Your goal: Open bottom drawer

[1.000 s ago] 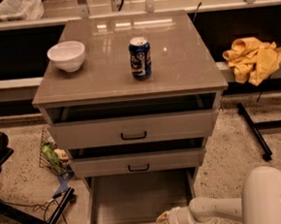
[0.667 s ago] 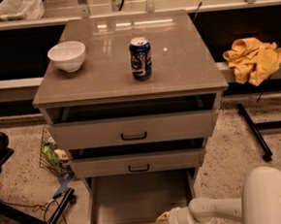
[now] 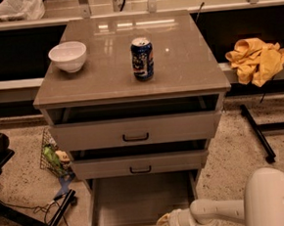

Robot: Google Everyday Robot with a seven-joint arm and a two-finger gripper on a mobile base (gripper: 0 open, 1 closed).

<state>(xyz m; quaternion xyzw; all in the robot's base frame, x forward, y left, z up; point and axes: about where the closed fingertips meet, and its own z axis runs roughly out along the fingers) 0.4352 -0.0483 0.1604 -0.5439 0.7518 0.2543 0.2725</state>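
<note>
Standing pulled far out at the foot of the cabinet [image 3: 187, 67], the bottom drawer [image 3: 139, 203] shows its flat, dull grey-beige inside, and its front lies at the lower edge of the view; the gripper [image 3: 164, 224], pale yellowish and rounded, is at that front edge, on the end of a smooth white arm [image 3: 213, 211] coming from the right; if it holds anything, I cannot tell. Above, the middle drawer [image 3: 138, 164] and the top drawer [image 3: 133, 131] are each a little open, both with small black bar handles; on the glossy beige cabinet top stand a round white bowl [image 3: 68, 56] and a dark blue can [image 3: 142, 59], well apart. Against the picture shortly before, nothing has visibly moved; drawer and gripper keep their places. The floor [image 3: 228, 147] is speckled stone; a crumpled yellow cloth [image 3: 256, 59] lies on the ledge at the right.
</note>
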